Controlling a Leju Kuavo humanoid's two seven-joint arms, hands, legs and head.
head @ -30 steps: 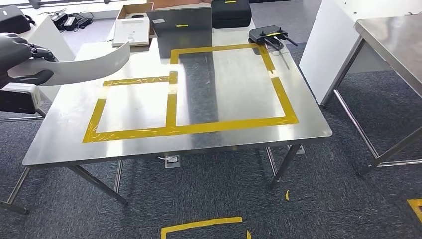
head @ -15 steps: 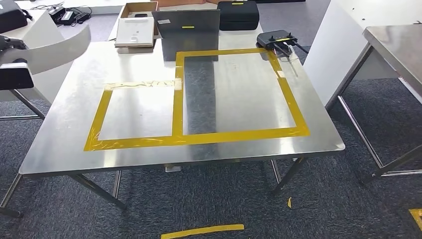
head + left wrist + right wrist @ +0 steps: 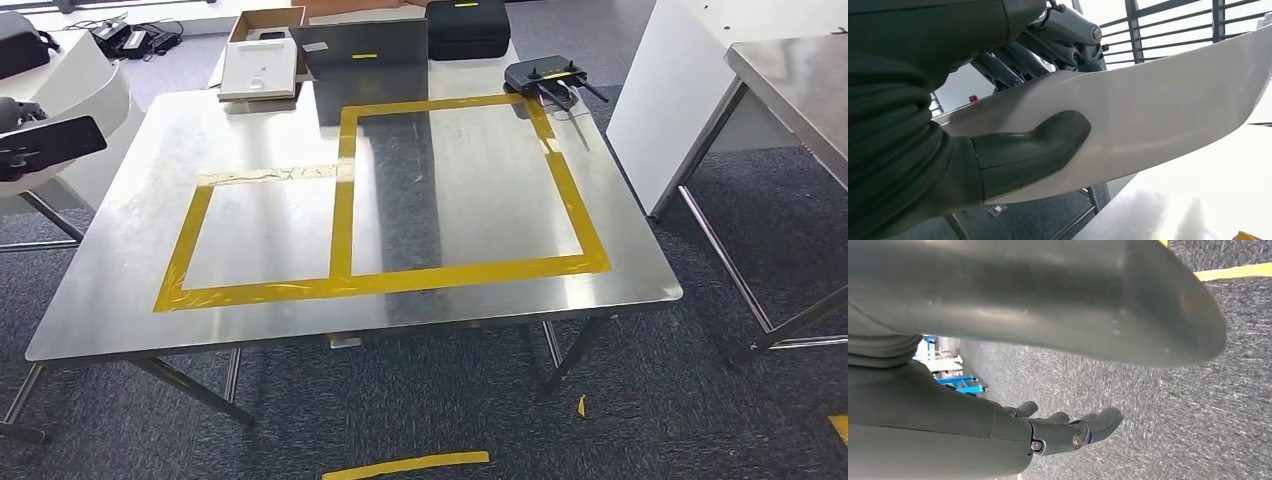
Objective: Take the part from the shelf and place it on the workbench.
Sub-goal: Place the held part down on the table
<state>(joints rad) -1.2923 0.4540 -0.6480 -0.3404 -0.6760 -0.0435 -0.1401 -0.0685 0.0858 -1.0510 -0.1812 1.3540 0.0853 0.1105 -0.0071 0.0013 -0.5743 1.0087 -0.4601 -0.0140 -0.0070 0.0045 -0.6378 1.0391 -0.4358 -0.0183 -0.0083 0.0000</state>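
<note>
Left hand [image 3: 998,150] grips white curved part [image 3: 1158,110]: thick thumb pressed flat on one face, darker fingers [image 3: 1013,55] wrapped behind the other. In head view same hand [image 3: 30,150] sits at far left edge w/ the part [image 3: 90,95], held up in air just off the workbench's [image 3: 130,290] left side, not touching the top. Bench top steel, w/ yellow tape rectangles [image 3: 340,225] side by side, nothing lying inside them. At far edge: grey metal panel [image 3: 365,55] standing upright, white flat box [image 3: 258,68] beside it, black case [image 3: 466,25] behind, black device w/ antennas [image 3: 545,75] at right corner. Right hand [image 3: 1068,432] hangs over grey carpet [image 3: 1173,410], fingers apart & lightly bent, holding nothing. Yellow tape strip [image 3: 405,464] on floor near bench.
</note>
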